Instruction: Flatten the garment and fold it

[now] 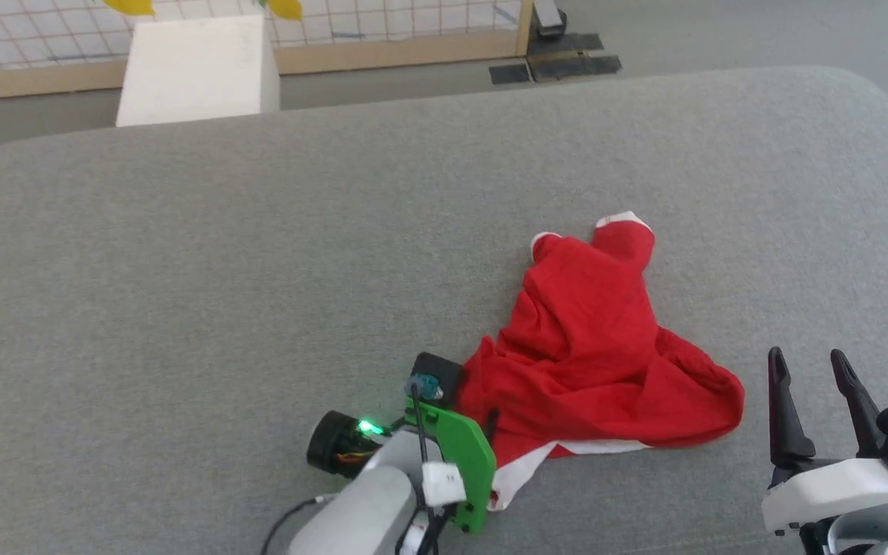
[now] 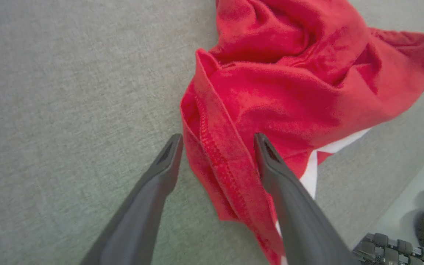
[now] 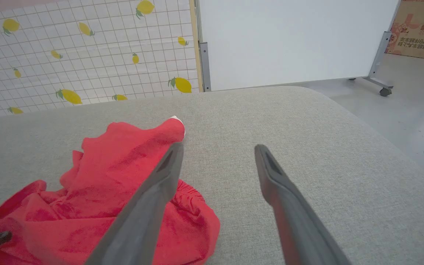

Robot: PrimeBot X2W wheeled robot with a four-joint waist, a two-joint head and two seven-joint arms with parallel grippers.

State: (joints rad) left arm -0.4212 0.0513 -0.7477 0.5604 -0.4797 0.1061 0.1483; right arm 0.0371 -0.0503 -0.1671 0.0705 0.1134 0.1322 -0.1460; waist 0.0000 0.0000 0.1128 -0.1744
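The garment (image 1: pixel 598 354) is thin, soft, matt red cloth with a stitched hem and white trim. The surface (image 1: pixel 182 270) is covered in grey woven fabric, matt and slightly rough. The fingers (image 2: pixel 293 206) of the left hand (image 2: pixel 217 141) look like smooth, dull dark plastic. The green bracket (image 1: pixel 463 447) on that arm is smooth plastic.

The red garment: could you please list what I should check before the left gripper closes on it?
1. Left gripper open: ok.
2. Stitched hem of the bright red thin fabric garment between its fingers: ok.
3. Single layer there: cannot tell.
4. Right gripper open, apart from the garment: ok.
5. Garment flattened: not ok, crumpled heap.
6. Bare grey padded surface around it for spreading: ok.
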